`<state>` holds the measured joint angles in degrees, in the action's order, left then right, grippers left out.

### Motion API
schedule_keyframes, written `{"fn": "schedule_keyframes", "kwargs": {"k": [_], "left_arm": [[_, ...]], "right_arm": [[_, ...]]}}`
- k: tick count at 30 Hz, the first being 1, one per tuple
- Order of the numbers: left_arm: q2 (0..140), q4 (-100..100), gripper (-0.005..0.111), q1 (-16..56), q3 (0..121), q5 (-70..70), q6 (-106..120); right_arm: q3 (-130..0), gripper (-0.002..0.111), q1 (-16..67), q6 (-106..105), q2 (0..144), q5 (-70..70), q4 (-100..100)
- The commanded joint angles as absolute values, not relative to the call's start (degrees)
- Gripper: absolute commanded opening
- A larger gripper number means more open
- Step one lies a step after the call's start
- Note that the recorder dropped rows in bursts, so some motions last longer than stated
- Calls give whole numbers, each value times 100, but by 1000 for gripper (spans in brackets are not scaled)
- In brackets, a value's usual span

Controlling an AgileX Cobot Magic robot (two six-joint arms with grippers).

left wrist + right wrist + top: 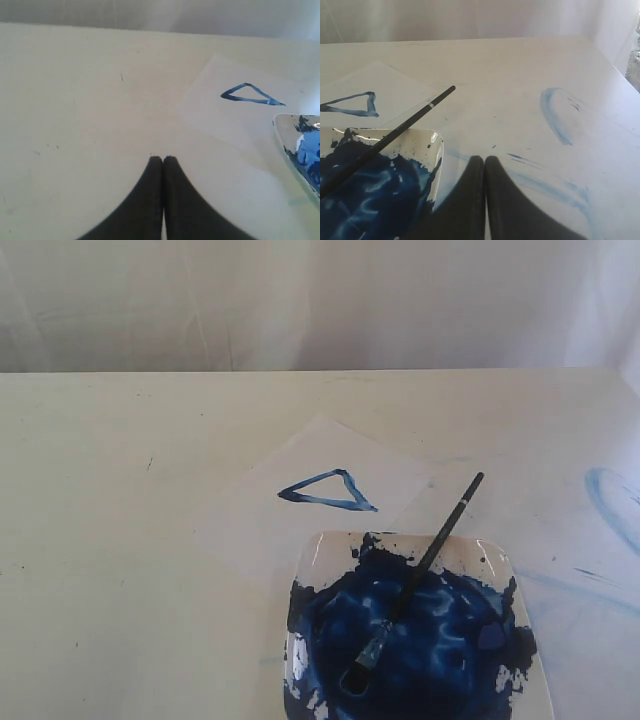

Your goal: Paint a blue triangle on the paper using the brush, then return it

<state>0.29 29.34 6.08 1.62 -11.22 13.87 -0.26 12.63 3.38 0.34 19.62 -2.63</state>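
Note:
A small blue triangle (328, 491) is painted on the white paper (300, 530) in the middle of the table. The black-handled brush (418, 575) lies across the white paint dish (497, 565), bristles in the dark blue paint, handle end sticking out over the dish's far rim. Neither gripper shows in the exterior view. My left gripper (163, 159) is shut and empty over bare table, with the triangle (251, 94) and paper (225, 125) well off to its side. My right gripper (485, 159) is shut and empty beside the dish (436, 150), apart from the brush (395, 132).
Pale blue curved smears (612, 505) stain the table right of the dish; the same smears (555, 117) show in the right wrist view. A white curtain (320, 300) hangs behind the table's far edge.

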Motion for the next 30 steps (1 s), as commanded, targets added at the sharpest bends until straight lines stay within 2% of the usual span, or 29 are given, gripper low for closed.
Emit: {"fn": "schedule_keyframes", "kwargs": {"k": [1,6,10,20,30], "left_arm": [[0,2423,0,580,0,-781,58],[0,-38,0,580,0,-735,-1502],[0,-58,0,580,0,-1369,-1133],[0,91,0,580,0,-1346,-134],[0,223,0,243,0,-1346,-528]], "right_arm": [[0,0,1284,343,0,1921,-280],[0,0,1284,343,0,1921,-280],[0,0,1284,343,0,1921,-280],[0,0,1284,343,0,1921,-280],[0,0,1284,343,0,1921,-280]]}}
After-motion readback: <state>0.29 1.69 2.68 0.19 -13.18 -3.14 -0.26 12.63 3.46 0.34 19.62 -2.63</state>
